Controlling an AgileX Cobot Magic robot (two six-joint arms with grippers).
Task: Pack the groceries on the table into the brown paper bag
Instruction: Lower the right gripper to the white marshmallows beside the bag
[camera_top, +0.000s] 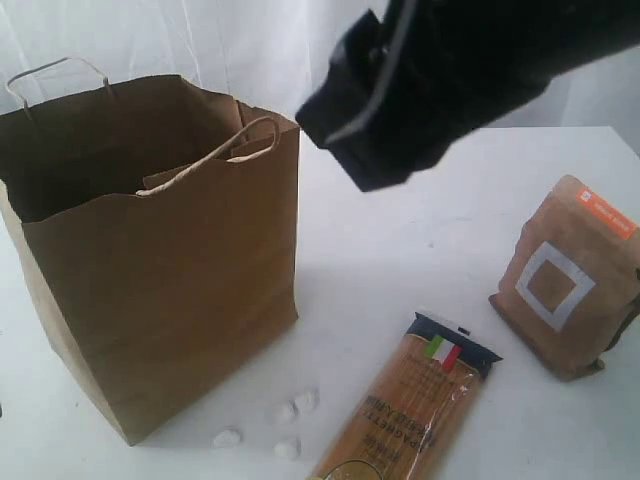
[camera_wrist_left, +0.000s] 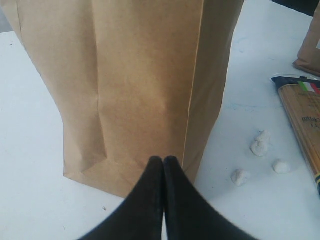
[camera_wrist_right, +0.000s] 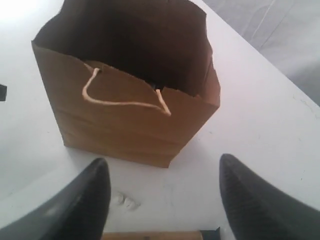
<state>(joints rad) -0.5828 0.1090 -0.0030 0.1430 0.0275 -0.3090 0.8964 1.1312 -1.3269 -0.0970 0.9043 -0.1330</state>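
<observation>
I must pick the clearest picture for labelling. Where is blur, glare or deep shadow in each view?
Exterior view: the right arm near the lens is blurred; the spaghetti packet is legible. Left wrist view: the shut left gripper is soft, the brown paper bag clear. Right wrist view: the table washes out in places, the bag's inside is dark.

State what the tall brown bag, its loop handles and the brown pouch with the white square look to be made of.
Tall brown bag: matte kraft paper, going by sharp creases and a ragged rim. Loop handles: twisted paper cord, probably; pale and rope-like. Brown pouch with the white square: matte paper-like outside, softly wrinkled; any lining cannot be seen.
</observation>
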